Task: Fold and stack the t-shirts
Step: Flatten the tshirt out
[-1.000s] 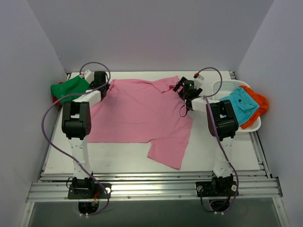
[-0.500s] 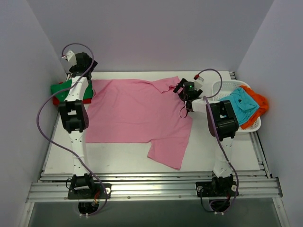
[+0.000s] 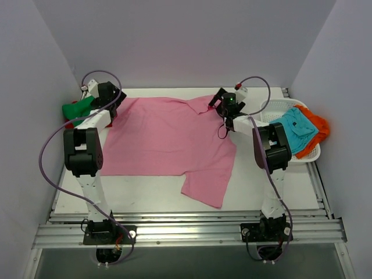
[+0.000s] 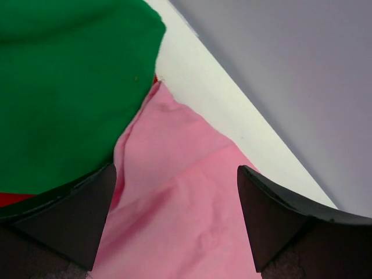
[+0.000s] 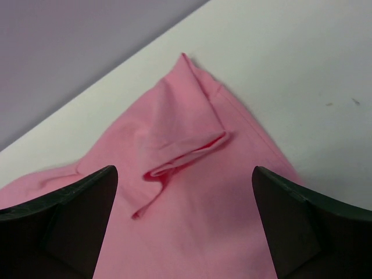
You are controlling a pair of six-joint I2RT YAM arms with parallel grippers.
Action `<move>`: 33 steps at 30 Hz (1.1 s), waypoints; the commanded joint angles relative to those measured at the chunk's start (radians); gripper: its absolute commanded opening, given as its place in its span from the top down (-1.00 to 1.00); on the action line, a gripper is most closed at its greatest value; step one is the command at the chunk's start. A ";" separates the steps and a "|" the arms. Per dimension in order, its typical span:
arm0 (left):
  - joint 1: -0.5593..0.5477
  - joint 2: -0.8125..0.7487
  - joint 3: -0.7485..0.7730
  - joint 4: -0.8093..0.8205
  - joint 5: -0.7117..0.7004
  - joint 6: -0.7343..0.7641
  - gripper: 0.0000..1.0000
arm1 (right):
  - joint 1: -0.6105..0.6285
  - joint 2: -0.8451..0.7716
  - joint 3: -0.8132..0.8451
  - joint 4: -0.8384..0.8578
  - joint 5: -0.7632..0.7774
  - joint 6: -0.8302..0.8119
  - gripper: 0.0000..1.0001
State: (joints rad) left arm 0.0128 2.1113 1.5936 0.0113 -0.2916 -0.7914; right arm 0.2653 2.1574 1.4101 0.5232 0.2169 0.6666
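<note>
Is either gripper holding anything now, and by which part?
Nothing is held: the left gripper and the right gripper both stand open above the pink shirt, gripping no cloth.

The large pink shirt (image 3: 168, 139) lies spread open and mostly flat across the middle of the bench (image 3: 145, 195), with shallow wrinkles. Its collar end is on the right. At the far edge, right of centre, 1 sleeve is folded over in a small flap. The other sleeve sticks out toward the near edge on the right. Its far left corner runs up to the green shirt (image 3: 75, 108), folded flat at the far left of the bench. A sliver of the red shirt (image 4: 9, 199) shows under the green one. The teal shirt (image 3: 293, 129) lies crumpled in the white mesh basket (image 3: 268, 107) on the right, on top of the orange shirt (image 3: 317, 129), which spills over the basket's right rim.
</note>
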 commanded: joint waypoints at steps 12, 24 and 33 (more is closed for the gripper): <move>-0.086 0.108 0.031 0.134 0.003 0.043 -0.88 | 0.110 0.056 0.214 -0.086 0.010 0.033 -0.90; -0.157 0.228 0.154 0.081 -0.109 0.101 -0.88 | 0.126 0.104 0.231 -0.095 0.047 0.041 -0.90; -0.155 0.219 0.126 0.128 -0.086 0.104 -0.88 | 0.120 0.173 0.299 -0.107 0.047 0.039 -0.90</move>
State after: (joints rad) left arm -0.1532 2.3539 1.7390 0.0883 -0.3645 -0.7078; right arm 0.3813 2.3028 1.6489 0.4149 0.2379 0.7052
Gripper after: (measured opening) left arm 0.939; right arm 0.951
